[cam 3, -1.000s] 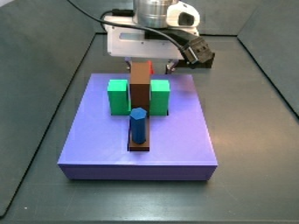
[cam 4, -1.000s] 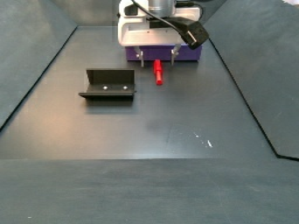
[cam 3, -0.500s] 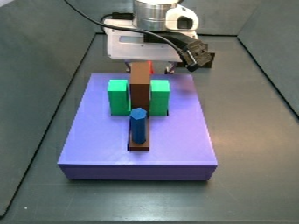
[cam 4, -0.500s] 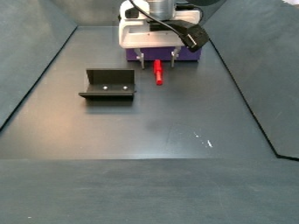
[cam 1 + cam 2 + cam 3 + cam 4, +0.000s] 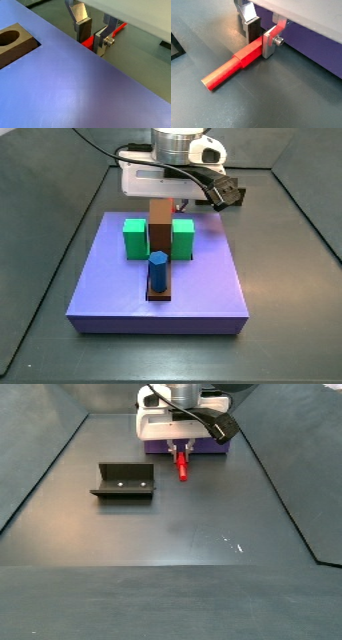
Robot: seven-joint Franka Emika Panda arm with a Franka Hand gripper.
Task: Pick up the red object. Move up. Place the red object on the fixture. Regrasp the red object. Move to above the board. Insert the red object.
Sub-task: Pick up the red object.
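The red object (image 5: 228, 70) lies flat on the dark floor just off the board's (image 5: 314, 55) edge, a long peg with a thicker square end. My gripper (image 5: 261, 44) is down at the floor and shut on that square end, one finger on each side. In a side view the gripper (image 5: 181, 450) stands at the board's near edge, with the red object (image 5: 181, 470) pointing away from it across the floor. The fixture (image 5: 123, 481) sits apart on the floor, off to the side of the peg. A wrist view looks over the board (image 5: 67, 85) to the gripper (image 5: 91, 40).
On the board (image 5: 160, 278) stand a tall brown block (image 5: 160, 223), two green blocks (image 5: 135, 238) beside it, and a blue cylinder (image 5: 158, 273) in front. Dark walls ring the work floor. A brown block with a round hole (image 5: 13, 42) shows in a wrist view.
The fingers, spread wide on either side of the red object before, have closed in onto its square end. The arm and the peg have stayed in place.
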